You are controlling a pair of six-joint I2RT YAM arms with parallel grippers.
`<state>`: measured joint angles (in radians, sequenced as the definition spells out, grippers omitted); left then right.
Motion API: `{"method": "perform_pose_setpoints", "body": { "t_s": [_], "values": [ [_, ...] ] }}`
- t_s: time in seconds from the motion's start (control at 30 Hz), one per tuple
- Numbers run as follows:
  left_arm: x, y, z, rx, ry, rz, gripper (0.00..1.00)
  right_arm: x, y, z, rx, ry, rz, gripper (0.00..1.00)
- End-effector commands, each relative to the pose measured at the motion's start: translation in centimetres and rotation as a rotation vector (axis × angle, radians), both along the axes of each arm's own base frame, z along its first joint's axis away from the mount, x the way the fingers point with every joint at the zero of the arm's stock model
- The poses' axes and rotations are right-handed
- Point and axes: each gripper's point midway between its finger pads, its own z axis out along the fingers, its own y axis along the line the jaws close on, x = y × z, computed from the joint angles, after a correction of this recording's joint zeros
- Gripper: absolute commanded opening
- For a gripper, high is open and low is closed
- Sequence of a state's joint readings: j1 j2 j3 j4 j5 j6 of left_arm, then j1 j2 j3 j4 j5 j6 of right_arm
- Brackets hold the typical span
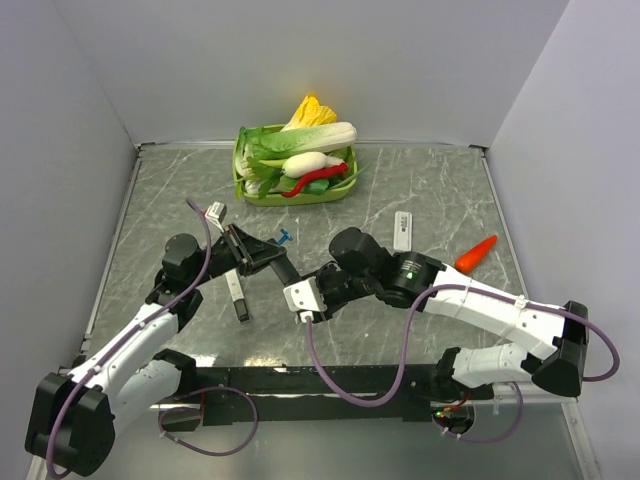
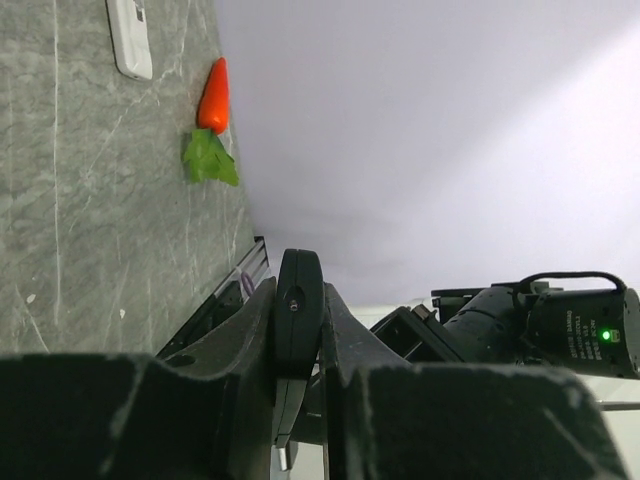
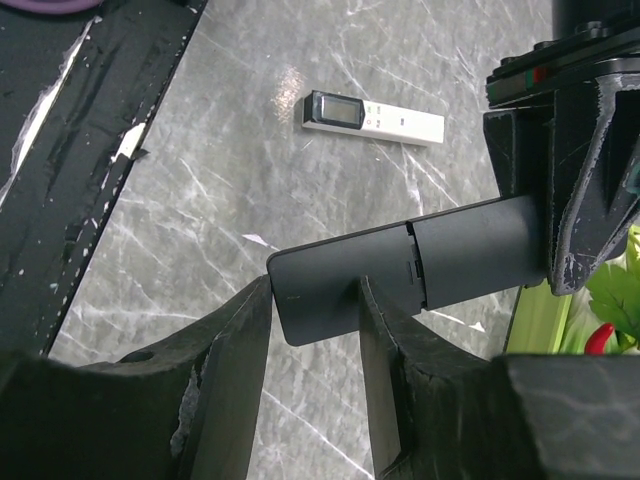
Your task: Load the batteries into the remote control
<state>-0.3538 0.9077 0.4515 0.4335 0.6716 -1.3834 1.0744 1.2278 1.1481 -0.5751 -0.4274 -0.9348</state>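
Right wrist view: right gripper [image 3: 315,300] part open at the black remote's left end, left gripper [image 3: 565,215] pinched tight on its right end, above the table [image 3: 200,230].

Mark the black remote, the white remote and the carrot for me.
black remote [image 3: 400,265], right wrist view, mid-body beside the cover seam.
white remote [image 1: 402,230], top external view, middle of its body.
carrot [image 1: 476,253], top external view, middle of the orange body.
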Motion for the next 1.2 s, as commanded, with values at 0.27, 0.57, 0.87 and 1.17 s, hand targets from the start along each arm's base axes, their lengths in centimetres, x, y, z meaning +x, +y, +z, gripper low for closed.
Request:
{"method": "perform_pose_setpoints", "body": {
  "t_s": [0.27, 0.57, 0.87, 1.17],
  "values": [
    [-1.3, 0.1, 5.8, -0.184, -0.046, -0.020, 0.01, 0.1, 0.3, -2.9, -0.038, 0.014, -0.048, 0.47],
    [-2.4, -0.2, 6.6, -0.221, -0.044, -0.084, 0.01, 2.7, 1.7, -3.9, -0.008, -0.061, -0.119, 0.42],
    [-3.7, -0.9, 6.9, -0.193, -0.064, -0.180, 0.01, 4.7, 3.6, -2.4, 0.028, -0.100, -0.121, 0.43],
    [-5.3, -1.5, 8.0, -0.223, -0.107, -0.269, 0.01, 6.6, 4.8, -1.6, 0.070, -0.141, -0.129, 0.43]
  ]
}}
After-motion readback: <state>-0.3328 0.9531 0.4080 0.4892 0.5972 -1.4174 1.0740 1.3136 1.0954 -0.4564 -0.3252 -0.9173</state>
